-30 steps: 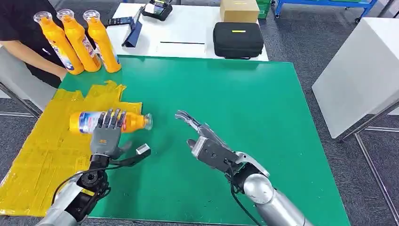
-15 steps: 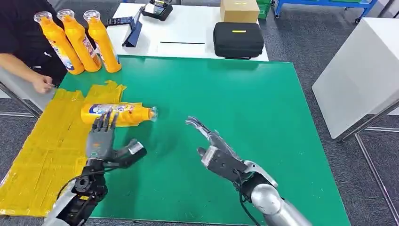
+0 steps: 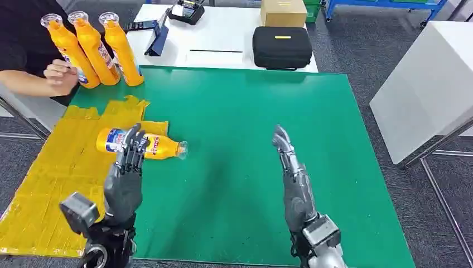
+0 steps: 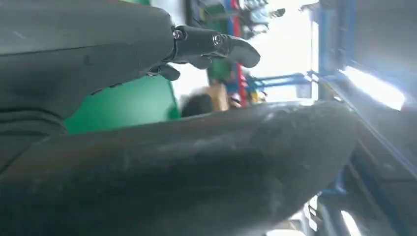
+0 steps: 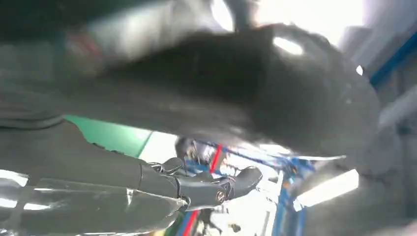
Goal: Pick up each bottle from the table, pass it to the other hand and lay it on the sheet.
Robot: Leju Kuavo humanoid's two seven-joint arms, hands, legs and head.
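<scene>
Left hand empty, fingers apart, bottle just beyond fingertips on yellow sheet, right hand empty, fingers straight

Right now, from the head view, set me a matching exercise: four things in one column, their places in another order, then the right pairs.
Things:
1. lying bottle
2. three upright bottles
3. black case
4. cardboard box

Places:
A. on the white table, nearest the green mat
B. at the white table's far edge
C. on the yellow sheet, cap over the green mat
D. at the mat's far left corner, by a person's hand

Pairs: 1-C, 2-D, 3-A, 4-B
</scene>
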